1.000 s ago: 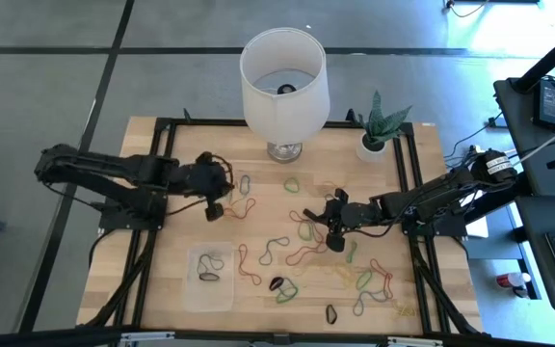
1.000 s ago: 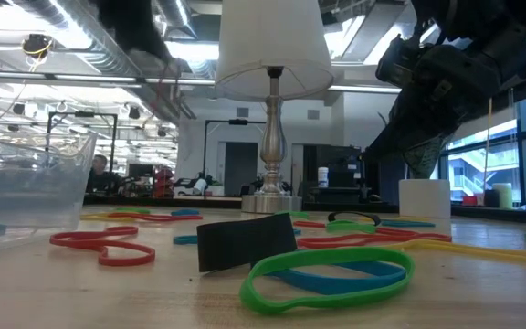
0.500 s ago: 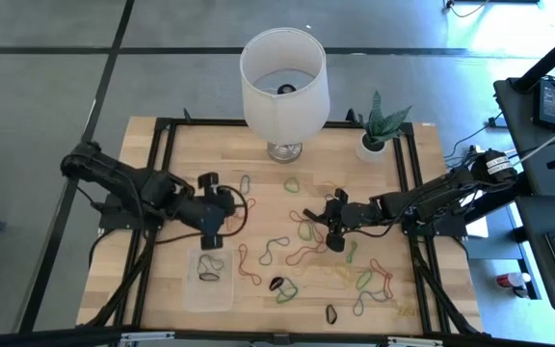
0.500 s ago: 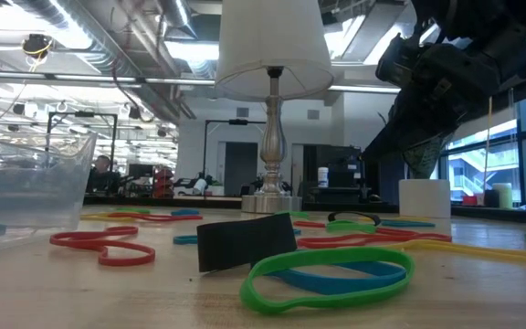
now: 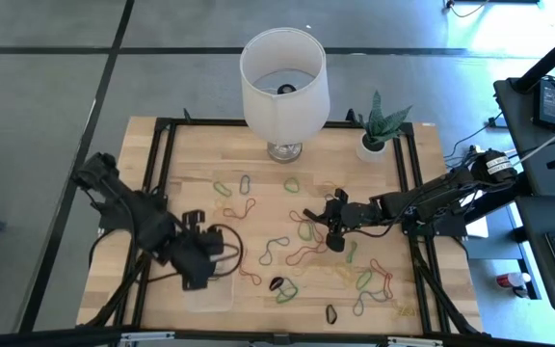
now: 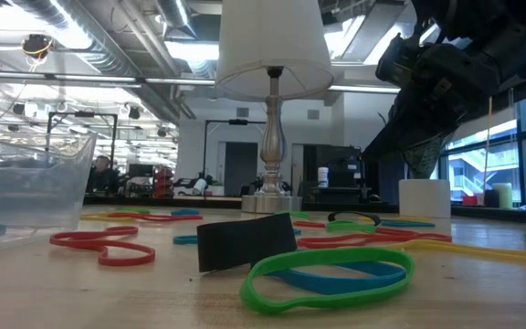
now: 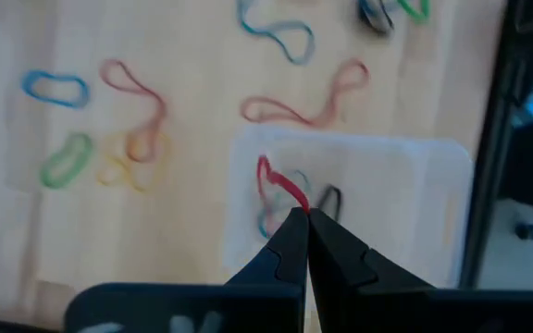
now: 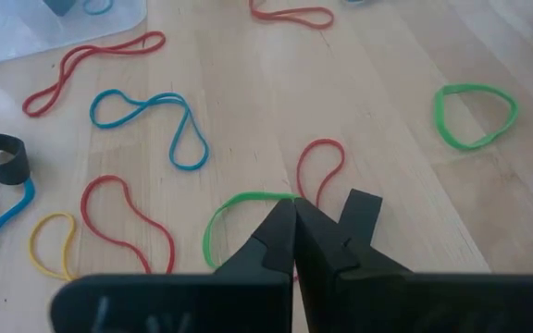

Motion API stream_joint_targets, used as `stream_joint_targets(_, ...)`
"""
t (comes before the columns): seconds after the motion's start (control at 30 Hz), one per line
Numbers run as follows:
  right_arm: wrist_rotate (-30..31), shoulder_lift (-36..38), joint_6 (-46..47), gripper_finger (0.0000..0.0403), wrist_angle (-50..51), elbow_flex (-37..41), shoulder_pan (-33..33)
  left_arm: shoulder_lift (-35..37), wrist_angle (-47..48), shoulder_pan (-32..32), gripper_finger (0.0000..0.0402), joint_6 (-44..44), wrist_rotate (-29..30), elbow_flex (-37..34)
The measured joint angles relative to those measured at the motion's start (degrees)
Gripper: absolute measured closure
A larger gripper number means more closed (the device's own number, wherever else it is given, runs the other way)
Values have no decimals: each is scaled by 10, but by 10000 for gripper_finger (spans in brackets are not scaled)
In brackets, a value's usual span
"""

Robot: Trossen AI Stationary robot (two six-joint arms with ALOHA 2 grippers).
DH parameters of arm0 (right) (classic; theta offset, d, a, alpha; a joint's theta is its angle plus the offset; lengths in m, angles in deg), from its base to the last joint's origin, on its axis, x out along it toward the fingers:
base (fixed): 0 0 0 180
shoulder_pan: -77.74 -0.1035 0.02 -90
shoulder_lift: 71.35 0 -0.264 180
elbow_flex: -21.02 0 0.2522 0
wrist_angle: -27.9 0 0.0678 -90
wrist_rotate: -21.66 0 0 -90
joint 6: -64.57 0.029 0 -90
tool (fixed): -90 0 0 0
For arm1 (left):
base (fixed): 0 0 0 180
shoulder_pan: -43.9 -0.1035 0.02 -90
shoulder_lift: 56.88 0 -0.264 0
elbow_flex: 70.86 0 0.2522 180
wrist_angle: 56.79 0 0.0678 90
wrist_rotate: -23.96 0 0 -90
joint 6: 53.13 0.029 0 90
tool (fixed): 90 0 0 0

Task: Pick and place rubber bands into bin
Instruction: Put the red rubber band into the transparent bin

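Left gripper (image 7: 305, 220): closed on a red band (image 7: 280, 185), above the bin (image 7: 433, 199). Right gripper (image 8: 293, 215): closed, empty, mid-desk (image 5: 258, 164) among loose bands (image 8: 151, 116).

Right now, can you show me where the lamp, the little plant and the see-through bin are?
lamp (image 5: 283, 72), high view, on the white shade's side.
little plant (image 5: 385, 118), high view, on its green leaves.
see-through bin (image 7: 405, 199), left wrist view, on a bare patch of its clear floor.
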Motion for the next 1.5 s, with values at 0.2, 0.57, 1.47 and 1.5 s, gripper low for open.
stream_joint_targets(0.2, 0, 0, 12, 395, 0, 0, 0, -45, -3, 27, 400, -45, -25, 0)
stream_joint_targets(0.57, 0, 0, 16, 395, 0, 0, 0, -158, -15, 26, 400, 12, -51, -10)
stream_joint_targets(1.47, 0, 0, 24, 395, -1, 0, 0, -175, -230, 20, 368, 14, -126, -188)
stream_joint_targets(1.5, 0, 0, 18, 395, -1, 0, 0, -175, -230, 19, 358, 10, -132, -188)
